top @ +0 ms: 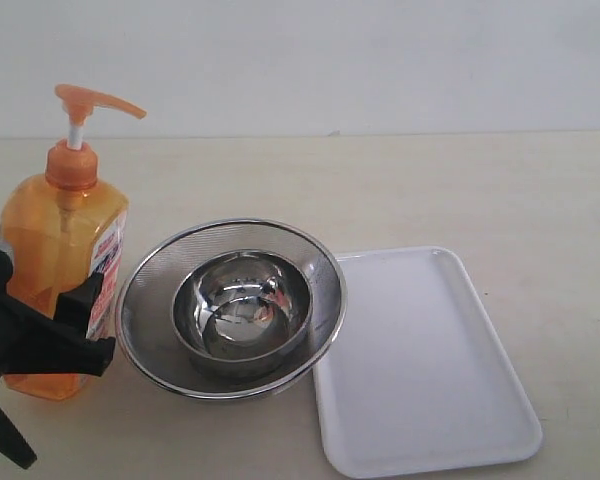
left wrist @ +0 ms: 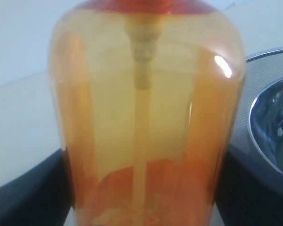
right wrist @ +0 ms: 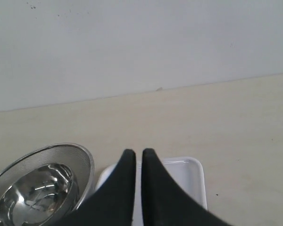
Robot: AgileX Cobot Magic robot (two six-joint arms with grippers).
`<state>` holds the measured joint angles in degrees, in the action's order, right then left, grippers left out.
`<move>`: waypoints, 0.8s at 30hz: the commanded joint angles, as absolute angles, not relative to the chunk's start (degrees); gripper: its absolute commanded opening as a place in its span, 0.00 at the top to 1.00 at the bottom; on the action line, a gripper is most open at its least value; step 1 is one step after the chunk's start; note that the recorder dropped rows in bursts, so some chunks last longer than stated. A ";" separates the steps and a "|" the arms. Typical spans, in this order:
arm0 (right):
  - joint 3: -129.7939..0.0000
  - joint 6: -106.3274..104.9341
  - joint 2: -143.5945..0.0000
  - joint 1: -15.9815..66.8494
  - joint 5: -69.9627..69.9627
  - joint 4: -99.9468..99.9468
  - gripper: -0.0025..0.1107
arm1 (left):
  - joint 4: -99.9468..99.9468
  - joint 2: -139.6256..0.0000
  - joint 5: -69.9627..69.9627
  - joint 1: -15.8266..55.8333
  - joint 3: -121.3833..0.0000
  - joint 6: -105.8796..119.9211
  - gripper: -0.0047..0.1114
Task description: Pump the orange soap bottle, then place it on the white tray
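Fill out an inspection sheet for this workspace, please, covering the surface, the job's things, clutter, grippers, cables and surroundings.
Surface: pale beige table, no spills seen.
Job's things: orange soap bottle upright at the left, pump head raised; white tray flat at the right, nothing on it.
Clutter: mesh strainer with a steel bowl inside, between bottle and tray, its rim meeting the tray's edge.
Grippers: left gripper closed around the bottle's lower body; right gripper shut, holding nothing, off the table near the tray.
Cables: nothing seen.
Surroundings: plain white wall behind the table.
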<state>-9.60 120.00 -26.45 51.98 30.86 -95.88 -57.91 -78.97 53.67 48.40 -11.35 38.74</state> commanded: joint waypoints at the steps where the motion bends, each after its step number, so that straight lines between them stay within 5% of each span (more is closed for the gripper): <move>1: -9.24 119.82 -25.95 51.84 29.94 -95.48 0.97 | -56.08 -77.96 58.06 48.60 -11.28 36.81 0.92; 24: -9.24 119.82 -25.95 51.84 30.05 -95.50 0.97 | -54.07 -77.96 69.96 48.60 -4.27 18.75 0.92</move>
